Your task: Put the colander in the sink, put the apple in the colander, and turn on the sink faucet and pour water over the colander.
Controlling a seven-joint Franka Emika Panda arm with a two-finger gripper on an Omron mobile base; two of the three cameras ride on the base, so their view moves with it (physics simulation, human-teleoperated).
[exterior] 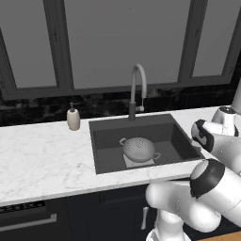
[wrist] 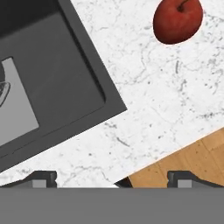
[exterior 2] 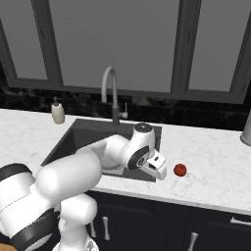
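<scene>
In the left base view, the colander [exterior: 139,149] is sitting in the sink [exterior: 179,134] on the pale drain plate [exterior: 132,162], with the sink faucet [exterior: 137,89] at twelve o'clock and a soap dispenser [exterior: 73,117] at ten.

In the right base view, the gripper [exterior 2: 160,168] is hanging over the counter [exterior 2: 215,157], the apple [exterior 2: 180,169] lying near it at three o'clock.

In the hand view, the fingertips [wrist: 43,178] are standing wide apart, gripping nothing; the apple is lying at one o'clock.
</scene>
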